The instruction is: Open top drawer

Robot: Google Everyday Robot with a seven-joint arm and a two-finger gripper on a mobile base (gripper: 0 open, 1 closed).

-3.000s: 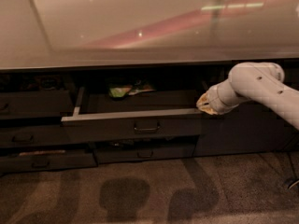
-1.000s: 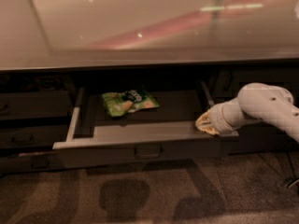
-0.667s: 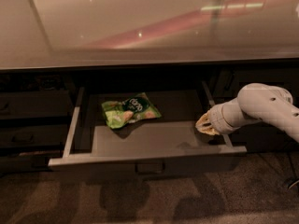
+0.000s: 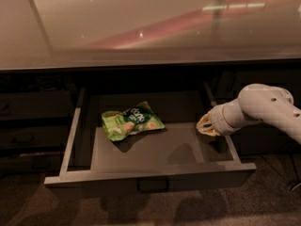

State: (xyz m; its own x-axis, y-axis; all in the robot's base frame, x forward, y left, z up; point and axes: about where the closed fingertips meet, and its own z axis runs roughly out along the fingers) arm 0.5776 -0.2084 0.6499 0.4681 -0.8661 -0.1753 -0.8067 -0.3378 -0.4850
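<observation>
The top drawer (image 4: 188,170) stands pulled far out under the counter (image 4: 141,27), a green snack bag (image 4: 131,121) inside (left of centre). The gripper (image 4: 207,125) sits at its right wall, partly open and empty. Opening looks essentially done.

Top drawer (image 4: 155,169) stands pulled out, its tray open from above. Green snack bag (image 4: 131,120) lies left of centre, toward the back; bare floor in front of it and to its right. Gripper (image 4: 206,125) crowds the right wall. Countertop (image 4: 141,27) overhangs the rear.
</observation>
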